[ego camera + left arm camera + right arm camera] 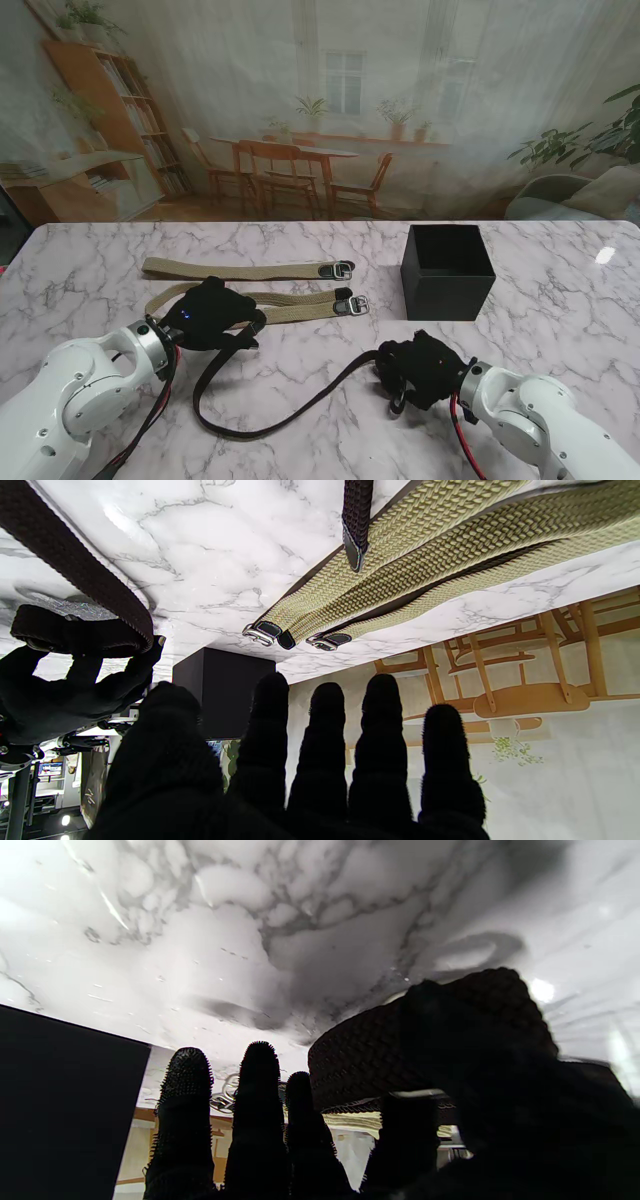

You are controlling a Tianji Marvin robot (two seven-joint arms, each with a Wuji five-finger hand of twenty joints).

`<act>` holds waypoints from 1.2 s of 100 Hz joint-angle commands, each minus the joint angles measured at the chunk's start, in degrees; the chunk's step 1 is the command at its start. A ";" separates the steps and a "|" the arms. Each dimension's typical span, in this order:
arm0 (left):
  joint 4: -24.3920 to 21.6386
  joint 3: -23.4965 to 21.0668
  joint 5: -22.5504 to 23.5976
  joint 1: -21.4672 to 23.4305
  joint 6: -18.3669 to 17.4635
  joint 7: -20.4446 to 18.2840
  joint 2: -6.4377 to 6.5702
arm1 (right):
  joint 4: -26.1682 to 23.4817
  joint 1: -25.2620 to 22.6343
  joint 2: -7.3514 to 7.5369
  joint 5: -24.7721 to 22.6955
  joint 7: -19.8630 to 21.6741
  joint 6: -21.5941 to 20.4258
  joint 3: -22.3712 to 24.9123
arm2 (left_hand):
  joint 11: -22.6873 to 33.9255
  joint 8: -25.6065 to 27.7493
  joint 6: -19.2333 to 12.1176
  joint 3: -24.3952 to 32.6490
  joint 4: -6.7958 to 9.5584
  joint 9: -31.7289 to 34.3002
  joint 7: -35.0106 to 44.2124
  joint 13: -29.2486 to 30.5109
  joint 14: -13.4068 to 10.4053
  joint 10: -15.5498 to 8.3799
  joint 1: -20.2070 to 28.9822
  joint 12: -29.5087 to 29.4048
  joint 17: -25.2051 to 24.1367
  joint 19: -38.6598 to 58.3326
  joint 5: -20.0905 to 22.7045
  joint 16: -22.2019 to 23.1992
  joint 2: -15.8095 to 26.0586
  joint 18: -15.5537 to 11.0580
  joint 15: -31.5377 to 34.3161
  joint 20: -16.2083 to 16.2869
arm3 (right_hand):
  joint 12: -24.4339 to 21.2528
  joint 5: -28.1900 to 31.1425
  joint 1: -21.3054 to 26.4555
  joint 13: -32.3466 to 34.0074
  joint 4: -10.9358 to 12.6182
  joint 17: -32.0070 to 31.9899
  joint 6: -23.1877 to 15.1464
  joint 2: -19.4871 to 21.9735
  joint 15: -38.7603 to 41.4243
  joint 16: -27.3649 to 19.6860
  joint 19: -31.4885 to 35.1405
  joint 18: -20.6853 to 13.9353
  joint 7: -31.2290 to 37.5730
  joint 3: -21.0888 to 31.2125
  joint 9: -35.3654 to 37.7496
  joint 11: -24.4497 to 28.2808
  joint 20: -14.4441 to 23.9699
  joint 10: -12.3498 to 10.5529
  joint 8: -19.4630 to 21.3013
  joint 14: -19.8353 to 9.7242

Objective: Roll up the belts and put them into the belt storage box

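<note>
A dark woven belt (290,408) runs in a long loop across the marble between my two hands. My right hand (420,370) is shut on its buckle end, where the dark belt (365,1060) curls into a first turn under the thumb. My left hand (210,315) lies open, fingers stretched, over the belt's other end and over the nearer tan belt (300,306). The dark belt's tip (356,530) rests on the nearer tan belt (425,555). A second tan belt (245,269) lies flat farther from me. The black storage box (447,270) stands open-topped, farther from me than the right hand.
The box (222,690) shows beyond the left fingers, and its dark wall (65,1105) stands close to the right hand. Both tan belts have their metal buckles (345,300) toward the box. Marble table top (560,320) spreads to the right of the box.
</note>
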 commanded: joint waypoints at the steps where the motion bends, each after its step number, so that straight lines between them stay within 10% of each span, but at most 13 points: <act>1: 0.24 0.20 -0.08 0.09 0.08 -0.75 -0.04 | -1.33 -0.50 -0.05 0.31 0.98 -0.77 0.25 | 0.43 0.48 1.00 -0.72 0.90 0.52 0.58 0.79 0.88 0.60 0.91 0.47 -1.15 -1.81 1.38 0.60 2.47 2.53 -0.62 0.30 | -1.15 5.09 -3.12 -1.25 -1.90 -1.23 0.84 1.80 -2.94 -1.63 -1.08 0.50 6.14 -1.38 0.46 -1.58 -1.33 -4.05 1.03 -0.74; 26: 0.40 0.36 -0.28 -0.11 0.13 -1.14 0.00 | -0.11 0.88 0.46 0.40 5.72 0.35 -1.32 | 0.45 0.51 0.86 -0.72 0.90 0.61 0.66 0.78 0.96 0.62 0.94 0.48 -1.12 -1.87 1.51 0.60 2.41 2.57 -0.62 0.29 | -2.42 11.63 -1.48 -7.25 -2.88 -4.89 -8.47 -0.20 -5.74 -3.24 -5.36 2.64 -0.50 -1.49 -7.70 -4.66 -4.32 -1.44 3.47 0.93; 47: 0.54 0.41 -0.27 -0.36 -0.14 -1.17 0.02 | -0.14 0.80 0.36 0.15 4.39 0.66 -1.52 | 0.45 0.53 0.94 -0.70 0.90 0.60 0.68 0.81 0.89 0.61 0.97 0.49 -1.16 -1.85 1.50 0.60 2.39 2.63 -0.62 0.33 | -2.23 11.09 -1.52 -8.47 -2.59 -5.85 -6.91 0.04 -6.77 -4.06 -6.69 2.69 -1.87 -1.02 -9.06 -3.89 -5.86 -1.77 3.44 1.31; 83: 0.68 0.49 -0.17 -0.33 -0.13 -0.86 0.01 | 1.31 1.48 0.03 1.38 0.22 -1.35 -1.97 | 0.43 0.56 0.88 -0.76 0.88 0.54 0.75 0.78 0.92 0.67 0.87 0.48 -1.16 -1.92 1.60 0.60 2.38 2.57 -0.64 0.32 | -1.23 12.96 0.20 -1.43 -2.64 -6.70 -2.47 -2.33 -5.72 -3.76 -7.96 3.89 2.14 2.50 15.66 -2.66 -9.26 -19.08 1.90 -3.25; 101: 0.73 0.40 -0.08 -0.27 -0.12 -0.65 0.00 | 2.60 0.92 -0.51 0.08 -7.22 1.20 -2.03 | 0.45 0.57 0.93 -0.70 0.90 0.58 0.75 0.77 0.80 0.59 0.95 0.48 -1.12 -1.92 1.57 0.61 2.38 2.64 -0.64 0.33 | 9.34 8.47 -0.14 4.30 -2.61 -5.78 -1.52 -0.69 -1.40 0.49 -8.96 6.20 -0.90 -0.47 21.45 12.67 -11.47 -10.73 1.69 -2.84; 120: 0.93 0.82 -0.31 -0.50 0.05 -0.91 0.01 | 2.85 0.59 -0.39 -1.90 -8.41 3.84 -2.65 | 0.44 0.58 0.84 -0.73 0.89 0.53 0.77 0.75 0.84 0.65 0.89 0.48 -1.18 -1.96 1.60 0.61 2.45 2.58 -0.63 0.33 | 14.72 11.73 -0.06 4.96 -2.66 -5.26 -4.20 -0.01 0.07 3.09 -8.77 6.36 -2.23 -2.48 18.75 15.17 -11.83 -6.93 3.54 -1.62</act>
